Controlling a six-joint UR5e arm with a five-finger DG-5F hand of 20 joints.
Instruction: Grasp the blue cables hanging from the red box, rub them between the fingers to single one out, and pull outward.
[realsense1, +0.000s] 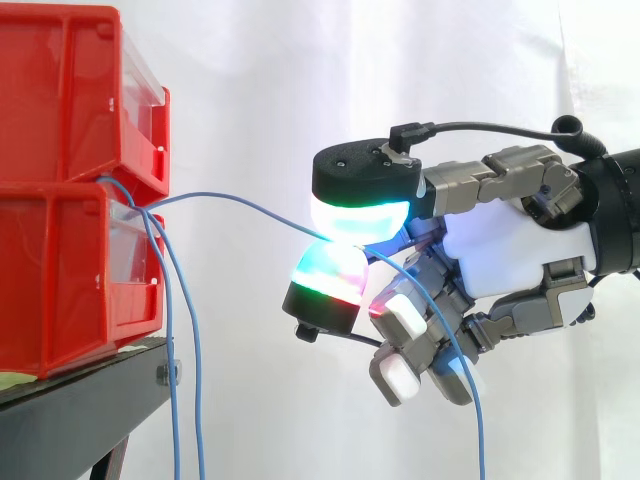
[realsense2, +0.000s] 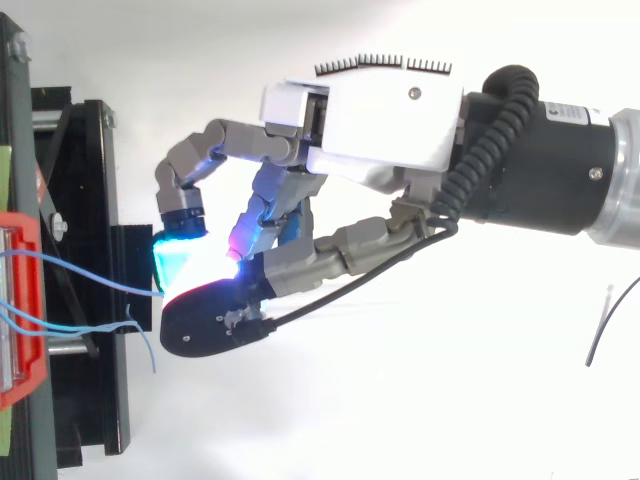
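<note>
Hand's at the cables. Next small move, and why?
Probably pull the hand outward, away from the red box. Its glowing pads already pinch one blue cable, which runs slightly slack from the box, while the two other cables hang free below.

hand (realsense1: 500, 250) pinches one blue cable (realsense1: 250, 203) stretched from the red bins (realsense1: 60, 200).

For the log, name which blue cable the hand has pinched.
The cable stretched sideways from the red bins into the hand; the other two cables hang straight down.
</note>
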